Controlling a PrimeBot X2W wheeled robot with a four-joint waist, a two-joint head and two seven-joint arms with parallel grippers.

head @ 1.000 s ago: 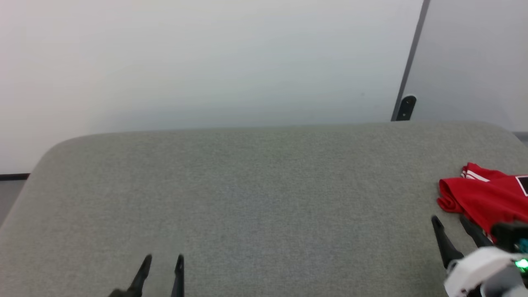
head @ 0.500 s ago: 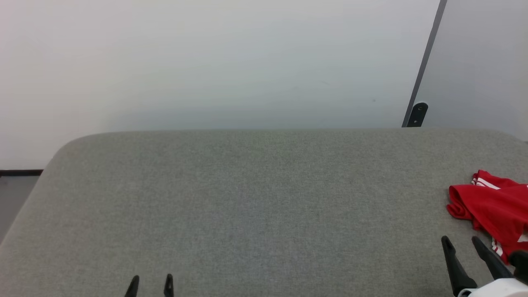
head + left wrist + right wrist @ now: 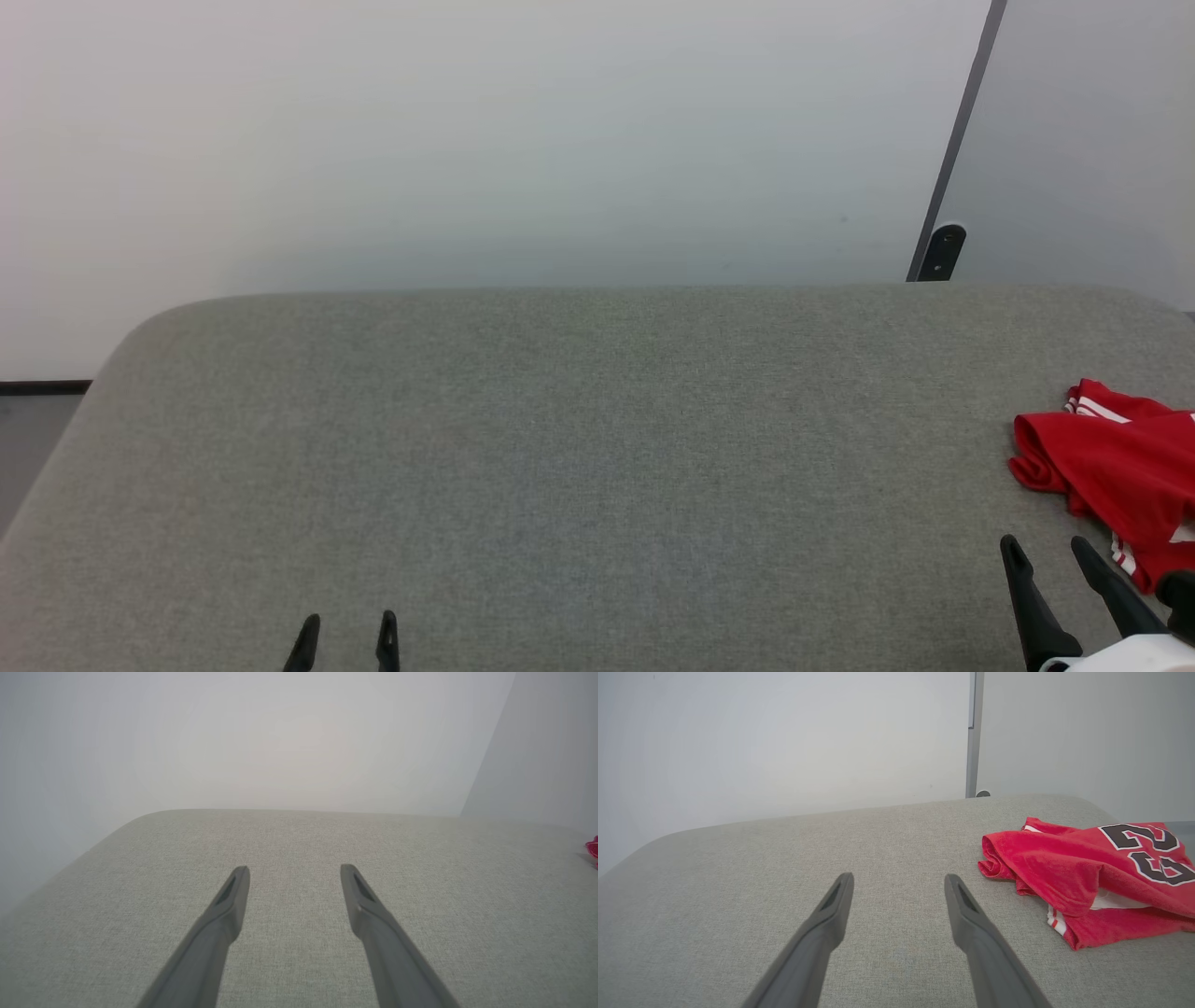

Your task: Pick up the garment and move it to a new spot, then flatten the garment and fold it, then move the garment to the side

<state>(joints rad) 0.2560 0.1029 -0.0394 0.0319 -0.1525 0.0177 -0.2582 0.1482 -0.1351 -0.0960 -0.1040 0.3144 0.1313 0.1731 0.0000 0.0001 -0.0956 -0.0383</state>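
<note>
left claw spread wide, empty, right claw likewise, near garment

Garment partly past right edge

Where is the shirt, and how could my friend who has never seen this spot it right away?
Look at the big grey cloth-covered table in front of the pale wall. Near its right edge, just past the fingers of the right gripper, lies the garment, bunched up. It is bright red against all that grey, with white stripes and a black number 23.
</note>
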